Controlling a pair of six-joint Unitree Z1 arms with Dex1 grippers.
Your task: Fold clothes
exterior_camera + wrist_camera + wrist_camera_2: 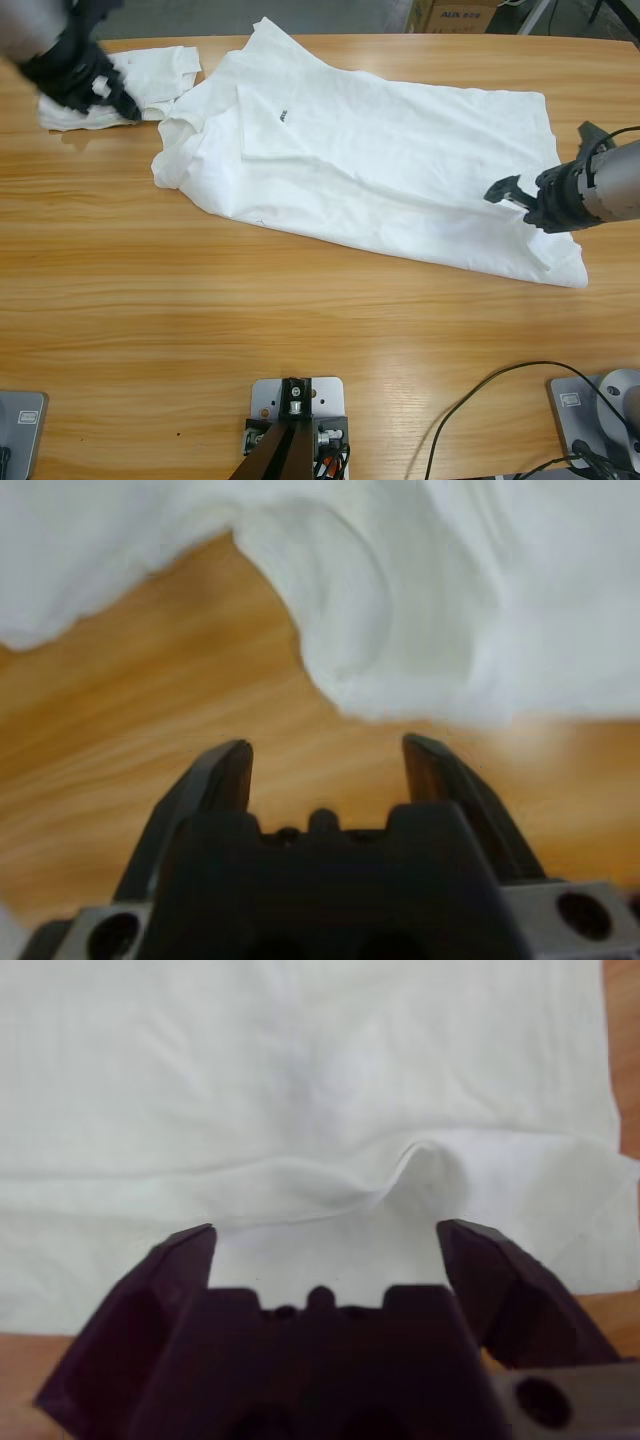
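- I am seeing the lettered T-shirt [370, 150] lying spread across the wooden surface [200, 330], its collar end toward the folded white bundle [150, 85] at the far left corner.
- My left gripper [325, 765] is hovering with jaws apart over bare wood, white cloth bunching just ahead of the tips; in the high view it is sitting over the bundle.
- My right gripper [325, 1245] is hanging at the shirt's hem end, jaws wide apart, a raised fold of fabric lying between them, not clamped.
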